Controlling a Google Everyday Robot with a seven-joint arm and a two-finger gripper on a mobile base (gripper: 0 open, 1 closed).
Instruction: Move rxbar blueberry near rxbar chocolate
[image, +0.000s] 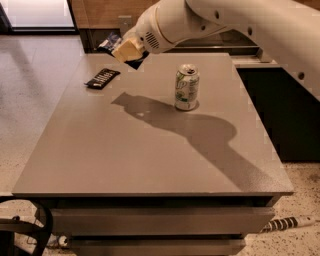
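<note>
The rxbar chocolate, a flat black wrapper with white text, lies on the grey table near its far left edge. My gripper hangs above the far left part of the table, to the right of and above the black bar. It is shut on the rxbar blueberry, a dark blue wrapper that sticks out to the left of the fingers, lifted off the table.
A green and white drink can stands upright on the far middle of the table, right of my gripper. My arm's shadow falls across the table's middle. A dark counter borders the right side.
</note>
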